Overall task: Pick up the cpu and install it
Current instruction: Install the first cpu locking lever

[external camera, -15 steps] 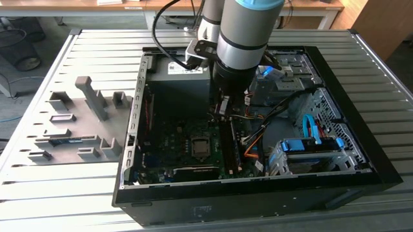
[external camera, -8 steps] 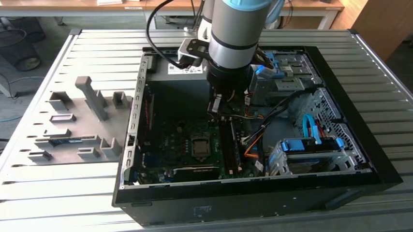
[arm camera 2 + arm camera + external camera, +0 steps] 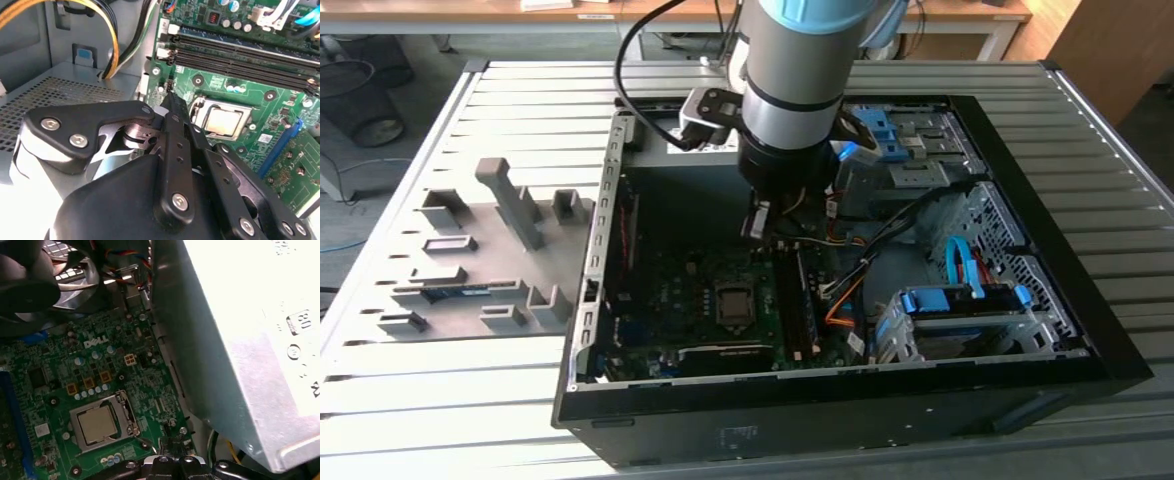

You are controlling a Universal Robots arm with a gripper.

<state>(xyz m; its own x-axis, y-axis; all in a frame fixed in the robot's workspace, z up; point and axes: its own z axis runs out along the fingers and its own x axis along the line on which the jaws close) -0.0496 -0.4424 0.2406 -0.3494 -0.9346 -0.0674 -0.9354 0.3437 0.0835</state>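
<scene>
One grey fixture tray (image 3: 480, 260) lies on the slatted table (image 3: 520, 120) at the exterior view's left, beside the open computer case (image 3: 1014, 330). The gripper (image 3: 757, 222) hangs inside, above the motherboard (image 3: 680, 300); whether it is clenched, I cannot tell. The cpu (image 3: 223, 121) sits in its socket (image 3: 120, 412), near the fingers (image 3: 172, 107).

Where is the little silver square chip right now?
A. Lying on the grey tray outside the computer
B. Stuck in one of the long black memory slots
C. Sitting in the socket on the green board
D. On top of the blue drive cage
C. In both wrist views the cpu lies flat inside the metal-framed socket on the green motherboard, with the gripper beside it.
</scene>
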